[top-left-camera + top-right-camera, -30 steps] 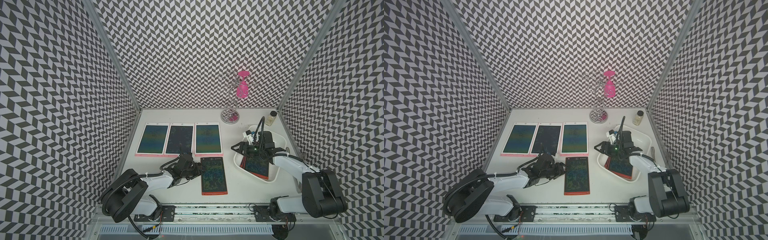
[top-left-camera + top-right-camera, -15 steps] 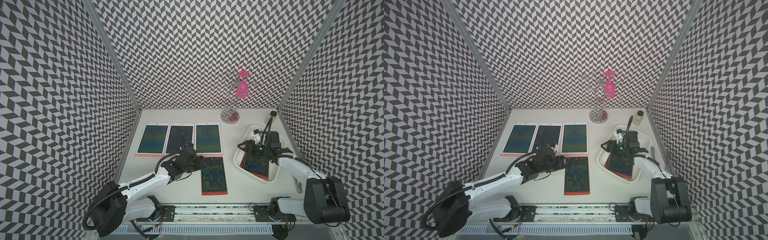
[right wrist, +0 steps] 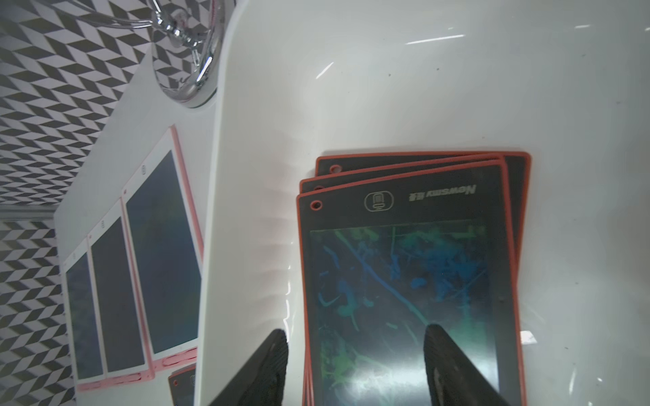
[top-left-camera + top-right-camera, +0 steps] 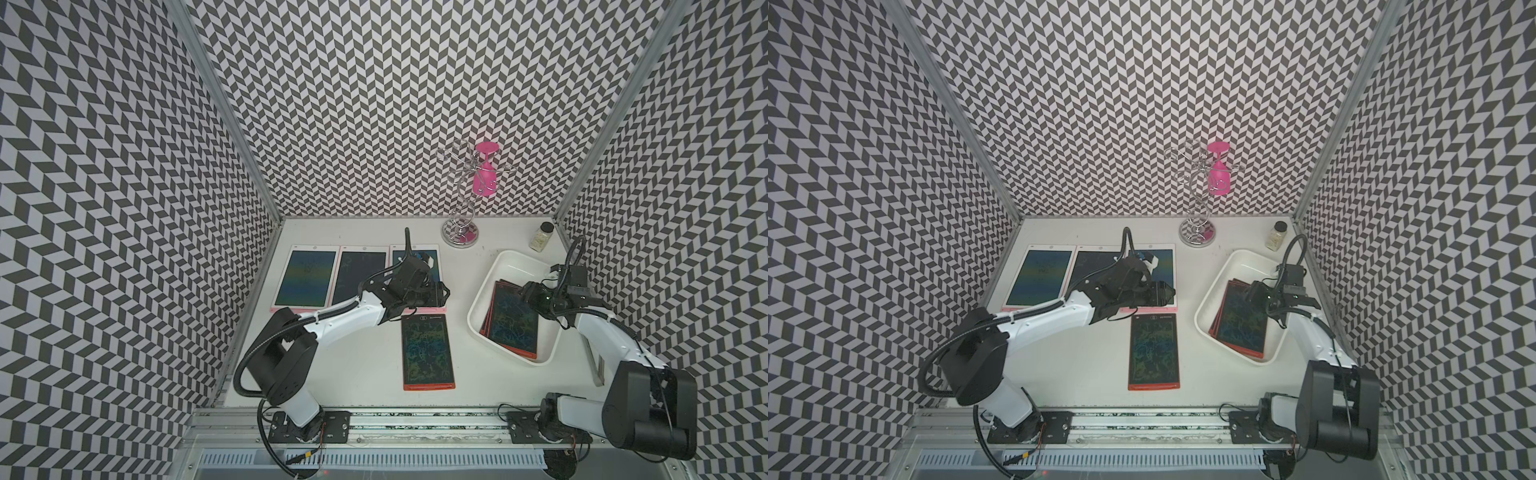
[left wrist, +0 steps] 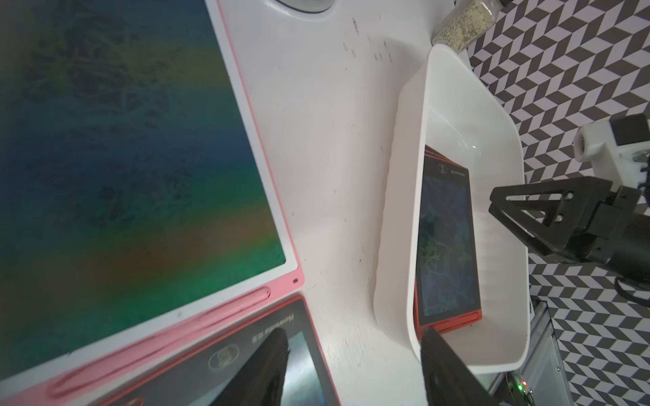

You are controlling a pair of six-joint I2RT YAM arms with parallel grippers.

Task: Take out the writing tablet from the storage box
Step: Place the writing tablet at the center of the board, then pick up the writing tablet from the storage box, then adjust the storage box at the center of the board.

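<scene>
We see the right pincer spread wide and empty over the red writing tablets stacked in the white storage box — the left pincer, also wide, hovers above the table.

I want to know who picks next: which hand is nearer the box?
Right. The right hand hangs open over the red tablets inside the box. The left hand is over the pink tablets, with bare table between it and the box.
</scene>
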